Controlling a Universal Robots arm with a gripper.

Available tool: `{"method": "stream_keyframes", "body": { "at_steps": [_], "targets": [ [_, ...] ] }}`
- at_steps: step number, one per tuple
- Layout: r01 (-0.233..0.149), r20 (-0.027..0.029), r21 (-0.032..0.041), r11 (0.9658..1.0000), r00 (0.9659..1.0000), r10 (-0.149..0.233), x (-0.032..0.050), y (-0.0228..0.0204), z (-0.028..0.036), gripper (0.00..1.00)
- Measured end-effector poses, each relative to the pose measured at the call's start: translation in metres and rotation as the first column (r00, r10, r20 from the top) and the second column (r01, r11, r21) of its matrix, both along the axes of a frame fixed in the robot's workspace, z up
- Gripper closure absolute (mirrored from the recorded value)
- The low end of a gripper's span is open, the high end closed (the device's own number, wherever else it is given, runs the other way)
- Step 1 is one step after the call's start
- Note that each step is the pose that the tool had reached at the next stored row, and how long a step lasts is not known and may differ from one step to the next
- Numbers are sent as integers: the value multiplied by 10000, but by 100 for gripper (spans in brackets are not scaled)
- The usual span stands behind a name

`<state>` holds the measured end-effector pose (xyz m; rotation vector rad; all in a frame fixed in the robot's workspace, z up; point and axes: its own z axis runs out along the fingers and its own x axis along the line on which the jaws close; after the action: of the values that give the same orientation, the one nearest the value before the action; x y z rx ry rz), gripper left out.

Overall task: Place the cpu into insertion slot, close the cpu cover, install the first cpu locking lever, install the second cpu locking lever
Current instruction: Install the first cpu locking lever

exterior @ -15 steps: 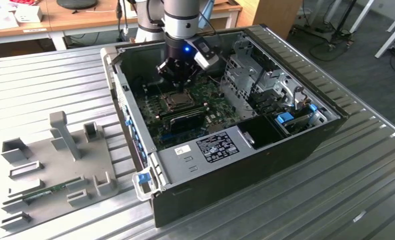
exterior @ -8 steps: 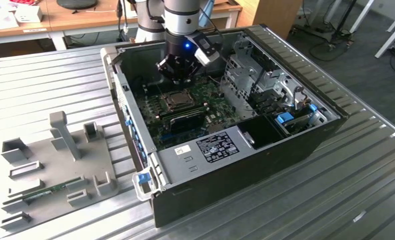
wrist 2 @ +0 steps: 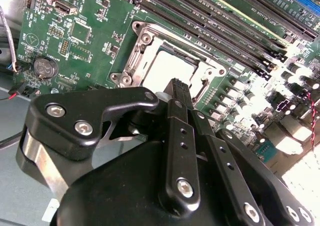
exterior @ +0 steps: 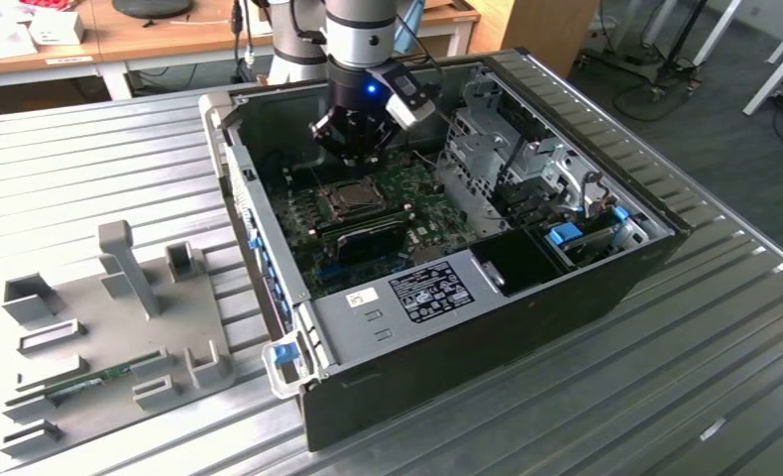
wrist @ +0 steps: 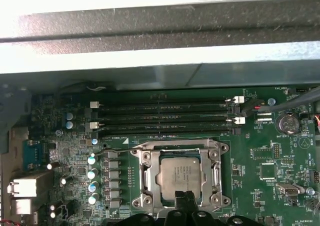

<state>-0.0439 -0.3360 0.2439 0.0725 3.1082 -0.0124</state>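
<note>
The cpu (wrist: 182,173) lies flat in the insertion slot (exterior: 355,198) on the green board, its grey metal top showing. The silvery cpu cover (wrist: 150,178) lies down around it, framing the chip. My gripper (exterior: 355,159) hangs inside the open computer case, just above the slot's edge. In both wrist views the black fingertips (wrist 2: 176,86) stand together over the near rim of the cover, with nothing held between them. A thin lever wire (wrist: 115,149) sticks out from the slot's corner near the memory slots; I cannot tell if it is latched.
Long black memory slots (wrist: 165,118) run beside the socket. The case walls (exterior: 233,169) and a metal drive cage (exterior: 498,159) hem in the board. A labelled metal box (exterior: 418,293) sits at the near end. A grey fixture plate (exterior: 114,327) lies on the exterior view's left.
</note>
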Motion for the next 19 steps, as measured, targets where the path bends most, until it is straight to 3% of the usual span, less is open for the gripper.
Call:
{"method": "stream_keyframes", "body": {
  "at_steps": [6, 19],
  "targets": [
    [-1, -1, -2, 10000, 10000, 1, -16, 0, 1, 90],
    [-1, 15, -2, 10000, 10000, 1, -244, 0, 0, 90]
  ]
}}
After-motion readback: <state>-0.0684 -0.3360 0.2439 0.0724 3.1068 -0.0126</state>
